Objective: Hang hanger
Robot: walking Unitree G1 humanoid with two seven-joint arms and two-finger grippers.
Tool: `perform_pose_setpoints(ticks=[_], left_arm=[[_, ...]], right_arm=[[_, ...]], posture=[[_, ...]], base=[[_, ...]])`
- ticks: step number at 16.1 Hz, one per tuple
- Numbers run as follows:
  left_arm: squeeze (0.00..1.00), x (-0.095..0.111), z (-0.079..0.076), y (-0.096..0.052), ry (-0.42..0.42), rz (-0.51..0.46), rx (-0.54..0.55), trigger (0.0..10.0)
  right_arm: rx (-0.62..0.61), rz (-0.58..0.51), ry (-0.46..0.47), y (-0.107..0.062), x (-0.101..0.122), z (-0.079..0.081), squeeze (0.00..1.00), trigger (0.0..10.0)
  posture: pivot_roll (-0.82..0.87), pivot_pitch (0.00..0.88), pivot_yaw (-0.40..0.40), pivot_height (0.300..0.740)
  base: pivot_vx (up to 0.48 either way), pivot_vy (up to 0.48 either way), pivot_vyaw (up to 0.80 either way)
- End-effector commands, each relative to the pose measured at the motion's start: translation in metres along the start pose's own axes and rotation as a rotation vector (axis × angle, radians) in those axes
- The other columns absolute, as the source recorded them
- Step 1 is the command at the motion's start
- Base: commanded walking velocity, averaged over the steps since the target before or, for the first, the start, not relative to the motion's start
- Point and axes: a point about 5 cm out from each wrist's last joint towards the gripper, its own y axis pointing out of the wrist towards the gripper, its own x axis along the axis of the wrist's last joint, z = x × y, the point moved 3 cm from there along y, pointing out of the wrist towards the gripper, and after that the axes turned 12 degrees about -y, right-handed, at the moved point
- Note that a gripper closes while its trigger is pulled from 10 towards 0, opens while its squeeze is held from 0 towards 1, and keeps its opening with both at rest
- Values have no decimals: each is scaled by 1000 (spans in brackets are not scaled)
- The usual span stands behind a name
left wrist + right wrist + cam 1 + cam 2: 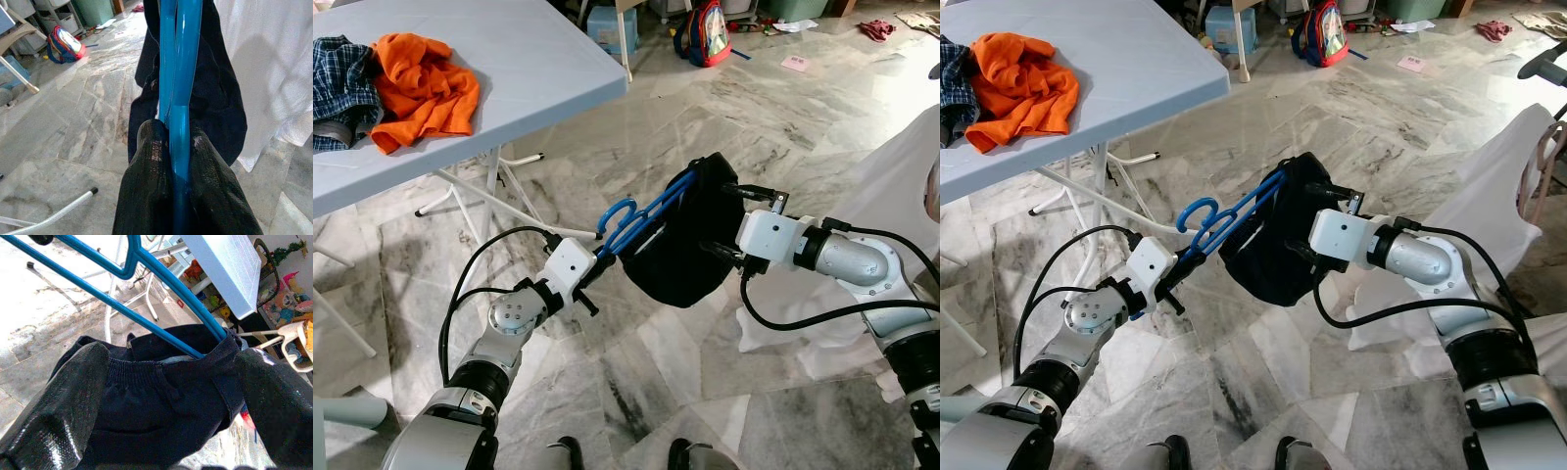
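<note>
A blue plastic hanger (pixel 641 217) carries a dark navy garment (pixel 680 250) in mid-air over the marble floor, between my two arms. My left gripper (pixel 600 258) is shut on the hanger's bar at its near end; in the left wrist view the two fingers (pixel 146 186) pinch the blue bar (pixel 180 122). My right gripper (pixel 732 223) is open at the garment's right side. Its fingers (pixel 54 406) stand wide apart on either side of the garment's waistband (pixel 161 382). The hanger's far arm is hidden inside the cloth.
A light blue folding table (pixel 538 69) stands at the back left, with an orange garment (pixel 426 83) and a plaid shirt (pixel 337 69) on it. White cloth (pixel 891 186) hangs at the right. A backpack (pixel 705 34) lies on the floor far back.
</note>
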Motion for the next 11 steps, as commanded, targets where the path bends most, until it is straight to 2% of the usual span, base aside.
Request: perform_pose_setpoints(ticks=[1,6,7,8,11], left_arm=[[0,12,3,1,17,-60,9,0],[0,12,3,1,17,-60,9,0],[0,33,-10,12,17,-155,-45,0],[0,42,-20,19,22,-191,-85,0],[0,42,-22,22,27,-184,-98,0]], right_arm=[[8,6,8,-1,-1,3,0,10000],[8,6,8,-1,-1,3,0,10000],[-420,154,507,13,-27,6,0,10000],[-562,244,750,19,-39,23,0,10000],[-528,238,703,18,-38,24,0,10000]], posture=[[-6,217,20,740],[-6,217,20,740],[17,189,76,740],[15,186,77,740],[11,180,83,740]], base=[[0,0,0],[0,0,0],[0,0,0],[0,0,0],[0,0,0]])
